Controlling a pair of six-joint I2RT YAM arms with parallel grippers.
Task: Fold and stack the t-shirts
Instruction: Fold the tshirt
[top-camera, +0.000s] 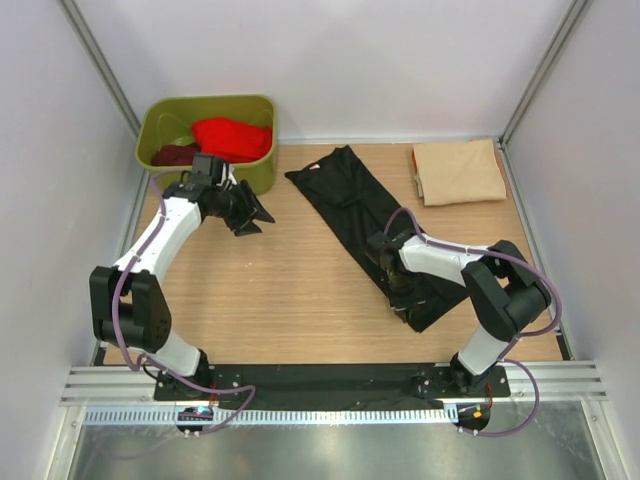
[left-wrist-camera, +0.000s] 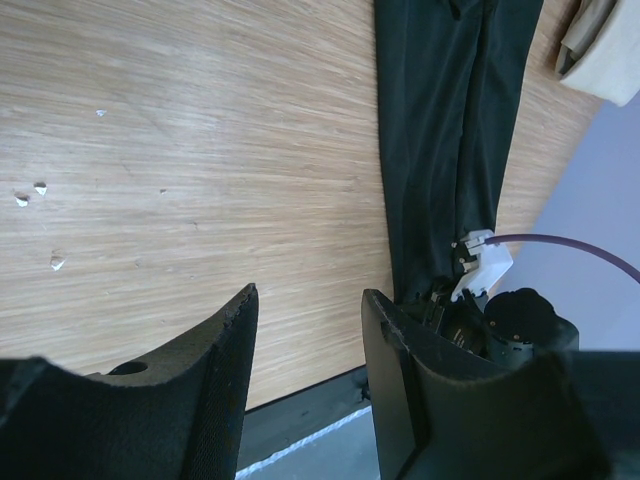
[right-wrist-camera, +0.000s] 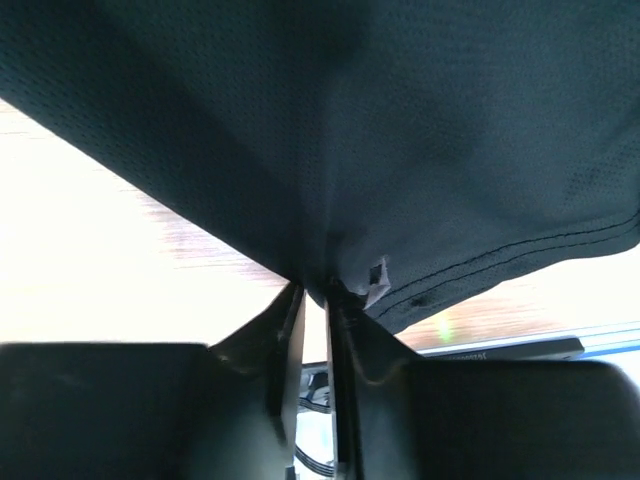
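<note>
The black t-shirt (top-camera: 345, 195), a long narrow strip of soft cloth, lies slantwise on the light wooden table (top-camera: 290, 300). Its near end points toward the right arm's base and its far end lies close to the back edge.

At the near end the right gripper (top-camera: 402, 292) points down. Its two dark fingers are drawn almost together, with their tips at the shirt's side edge.

Left of the shirt, bare wood runs out to the table's left edge. Over that wood, level with the shirt's far half and well apart from it, the left gripper (top-camera: 250, 212) hovers with its fingers spread and nothing between them.

Right of the shirt's far end, and apart from it, a folded beige t-shirt (top-camera: 458, 172) sits in the far right corner. Left of the far end stands an olive-green plastic tub (top-camera: 210, 100), which holds a crumpled red t-shirt (top-camera: 232, 138) and a maroon t-shirt (top-camera: 175, 155).
</note>
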